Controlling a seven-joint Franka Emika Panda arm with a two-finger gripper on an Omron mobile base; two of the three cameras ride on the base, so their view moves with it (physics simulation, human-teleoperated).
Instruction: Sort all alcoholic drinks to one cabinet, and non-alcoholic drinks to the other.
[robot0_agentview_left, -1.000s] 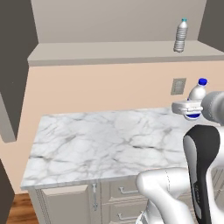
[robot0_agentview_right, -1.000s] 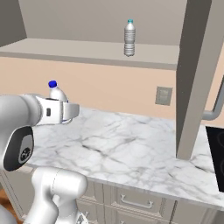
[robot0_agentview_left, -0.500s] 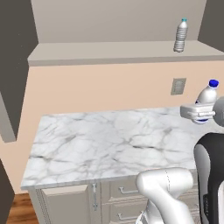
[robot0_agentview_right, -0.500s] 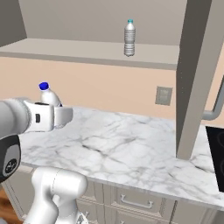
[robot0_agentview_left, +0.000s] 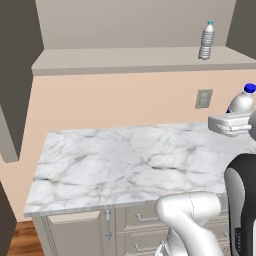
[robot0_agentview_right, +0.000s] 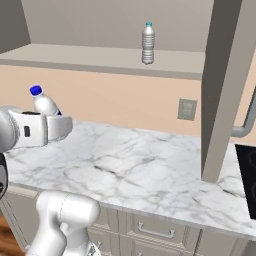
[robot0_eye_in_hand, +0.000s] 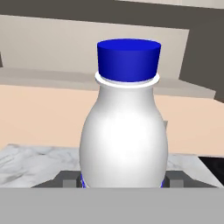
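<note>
Gripping the white blue-capped plastic bottle (robot0_eye_in_hand: 124, 127) around its lower body, the pincer (robot0_eye_in_hand: 122, 181) is holding it tilted above the marbled desk (robot0_agentview_left: 125, 160), seemingly clear of the surface, while the clear teal-capped bottle (robot0_agentview_right: 147, 43) is standing on the open shelf (robot0_agentview_right: 90, 59) above.

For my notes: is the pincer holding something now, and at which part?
Yes. The pincer holds the white bottle with the blue cap, gripped low on its body, near the label.
</note>
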